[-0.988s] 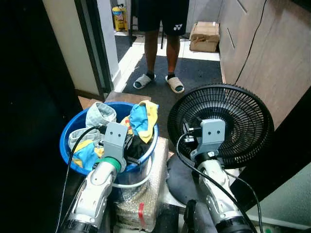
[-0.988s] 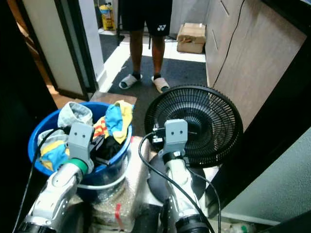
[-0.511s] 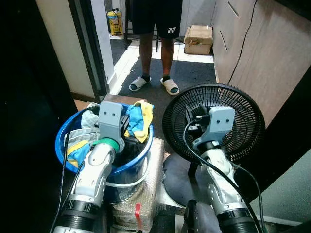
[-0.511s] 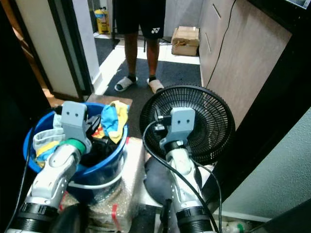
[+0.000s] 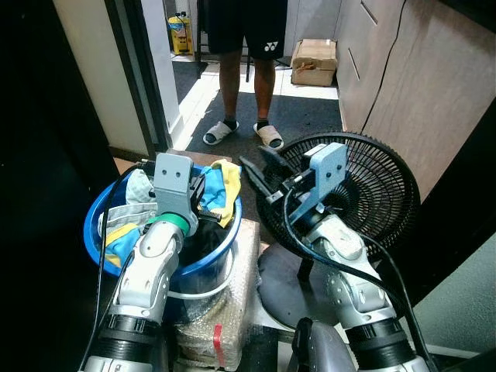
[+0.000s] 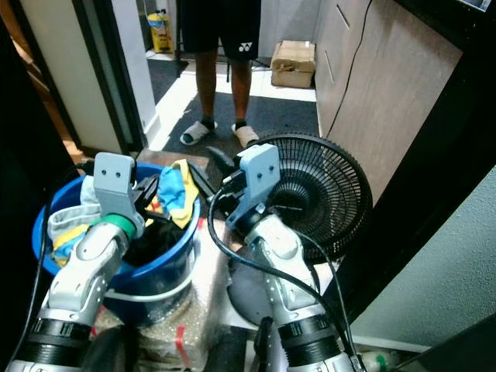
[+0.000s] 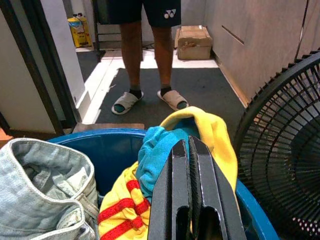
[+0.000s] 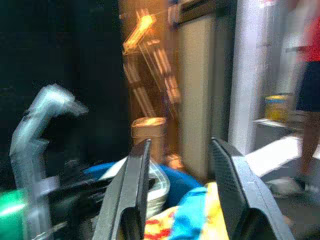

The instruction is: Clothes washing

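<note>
Narrow passage with a dark floor mat, wood-panelled wall on the robot's right, and a doorway ahead in which a person in dark shorts and slippers stands, well apart from the robot. A cardboard box lies against the far wall.

Black floor fan: upright on its round base, just beside the basin on the robot's right.

Blue basin: rests on a bubble-wrapped bundle and holds the laundry, the task's object. Pale denim garment at the basin's left edge; yellow-and-blue cloth with red stripes draped over the far right rim; dark clothing in the middle.

Left gripper: fingers pressed together, nothing between them, poised above the clothes near the yellow-and-blue cloth.

Right gripper: half a second earlier it faced the fan grille; it has now swung leftward across the fan toward the basin's right rim, fingers spread apart and empty. The right wrist view is motion-blurred.

Interpretation: the swing suggests the right arm is being brought to bear on the laundry, probably the cloth on the rim. No garment is gripped yet; unloading appears to be at its start.
</note>
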Motion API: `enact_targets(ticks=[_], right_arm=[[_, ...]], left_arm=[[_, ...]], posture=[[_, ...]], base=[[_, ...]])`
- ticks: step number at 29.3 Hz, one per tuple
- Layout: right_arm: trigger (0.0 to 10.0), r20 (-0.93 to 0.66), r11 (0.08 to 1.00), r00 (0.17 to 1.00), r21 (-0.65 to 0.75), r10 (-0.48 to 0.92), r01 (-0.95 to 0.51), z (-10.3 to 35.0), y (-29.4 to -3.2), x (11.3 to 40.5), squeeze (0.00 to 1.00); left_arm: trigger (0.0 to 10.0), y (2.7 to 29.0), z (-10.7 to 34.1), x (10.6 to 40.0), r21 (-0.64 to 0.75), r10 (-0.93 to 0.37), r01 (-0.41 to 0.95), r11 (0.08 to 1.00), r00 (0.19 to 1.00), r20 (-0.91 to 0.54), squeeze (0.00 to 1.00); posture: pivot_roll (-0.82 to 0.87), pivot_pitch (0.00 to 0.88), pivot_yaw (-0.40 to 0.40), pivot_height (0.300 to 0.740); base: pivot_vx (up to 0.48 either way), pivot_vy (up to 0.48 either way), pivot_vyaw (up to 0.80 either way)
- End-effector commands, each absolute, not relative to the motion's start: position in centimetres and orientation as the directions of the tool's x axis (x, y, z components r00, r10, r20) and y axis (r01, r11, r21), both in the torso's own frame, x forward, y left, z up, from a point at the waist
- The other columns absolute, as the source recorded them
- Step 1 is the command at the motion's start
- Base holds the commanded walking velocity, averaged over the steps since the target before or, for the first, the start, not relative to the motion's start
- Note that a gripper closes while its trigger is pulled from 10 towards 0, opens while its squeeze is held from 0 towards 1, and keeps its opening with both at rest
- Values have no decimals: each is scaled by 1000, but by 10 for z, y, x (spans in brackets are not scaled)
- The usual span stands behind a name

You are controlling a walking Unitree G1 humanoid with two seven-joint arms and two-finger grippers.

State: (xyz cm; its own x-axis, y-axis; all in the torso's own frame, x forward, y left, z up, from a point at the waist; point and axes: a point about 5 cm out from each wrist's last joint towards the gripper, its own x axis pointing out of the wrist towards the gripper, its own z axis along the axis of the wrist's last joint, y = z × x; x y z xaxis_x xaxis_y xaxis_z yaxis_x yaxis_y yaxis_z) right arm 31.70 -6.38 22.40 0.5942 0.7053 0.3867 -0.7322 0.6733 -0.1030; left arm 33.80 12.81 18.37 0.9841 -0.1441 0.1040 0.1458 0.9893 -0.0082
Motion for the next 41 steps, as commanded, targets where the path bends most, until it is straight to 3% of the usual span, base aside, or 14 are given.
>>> enact_targets(ticks=[1, 4, 6, 8, 14, 19, 24, 32, 37, 41], right_arm=[[10000, 388, 613, 532, -119, 753, -781, 230, -55, 316, 0], [10000, 343, 656, 583, -153, 736, -739, 225, -53, 327, 0], [10000, 227, 768, 739, -287, 635, -572, 205, -55, 347, 0], [10000, 180, 792, 805, -388, 566, -471, 192, -60, 352, 0], [10000, 161, 834, 858, -378, 487, -402, 184, -70, 356, 0], [10000, 181, 796, 804, -373, 566, -476, 191, -62, 351, 0], [10000, 189, 732, 721, -346, 667, -587, 189, -36, 348, 0], [10000, 86, 775, 779, -218, 621, -594, 167, -19, 357, 0], [10000, 40, 795, 817, -265, 575, -546, 163, -18, 363, 0], [10000, 23, 768, 790, -255, 613, -588, 165, -19, 364, 0]], left_arm=[[10000, 127, 187, 338, -17, -138, 141, 990, 985, 103, 0], [10000, 127, 188, 336, -19, -135, 137, 990, 985, 107, 0], [10000, 130, 185, 329, -5, -131, 132, 991, 987, 97, 0], [10000, 132, 181, 325, 3, -130, 130, 991, 988, 81, 0], [10000, 132, 177, 320, 8, -129, 129, 992, 990, 60, 0], [10000, 133, 178, 320, 9, -128, 127, 992, 990, 54, 0], [10000, 134, 186, 321, 10, -114, 114, 993, 991, 68, 0], [10000, 140, 185, 320, 18, -87, 86, 996, 994, 58, 0], [10000, 140, 184, 317, 23, -85, 84, 996, 995, 50, 0], [10000, 142, 185, 316, 27, -81, 80, 996, 996, 45, 0]], posture=[[121, 21, 0, 471], [129, 27, -5, 471], [148, 47, -13, 471], [153, 62, -13, 471], [163, 88, -9, 471], [162, 103, -9, 471], [176, 124, -25, 471], [198, 154, -42, 471], [204, 161, -43, 471], [213, 169, -40, 471]], base=[[0, 0, 0], [0, 0, 0], [0, 0, 0], [0, 0, 0], [0, 0, 0], [0, 0, 0], [0, 0, 0], [0, 0, 0], [0, 0, 0], [0, 0, 0]])
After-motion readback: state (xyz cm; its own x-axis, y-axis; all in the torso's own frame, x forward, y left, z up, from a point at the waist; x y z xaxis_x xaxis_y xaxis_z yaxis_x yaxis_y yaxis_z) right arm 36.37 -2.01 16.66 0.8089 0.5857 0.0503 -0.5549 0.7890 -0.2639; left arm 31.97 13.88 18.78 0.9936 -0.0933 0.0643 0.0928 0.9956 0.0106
